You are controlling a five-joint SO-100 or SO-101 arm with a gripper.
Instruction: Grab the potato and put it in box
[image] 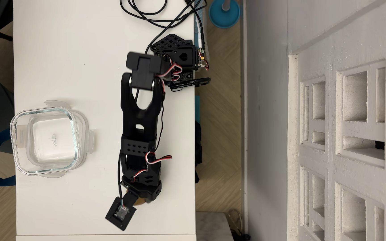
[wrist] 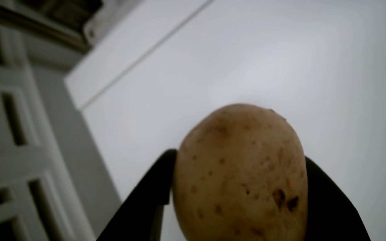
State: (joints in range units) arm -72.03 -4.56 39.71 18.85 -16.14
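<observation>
The potato (wrist: 240, 176), yellow-tan with dark speckles and a brown blemish, fills the lower middle of the wrist view. My gripper (wrist: 239, 157) is shut on it, with one black finger (wrist: 155, 185) pressed against each side. From overhead only a tan sliver of the potato (image: 141, 201) shows under the arm's wrist (image: 141, 180), near the table's bottom edge. The box (image: 44, 110), a clear square glass container with nothing in it, stands at the table's left edge, well to the left of the wrist and apart from it.
The box sits on a translucent clip-tab lid (image: 90, 141). Black cables (image: 155, 20) loop at the top of the white table (image: 71, 58) near the arm's base (image: 175, 53). The table's right edge (image: 194, 139) is close to the arm.
</observation>
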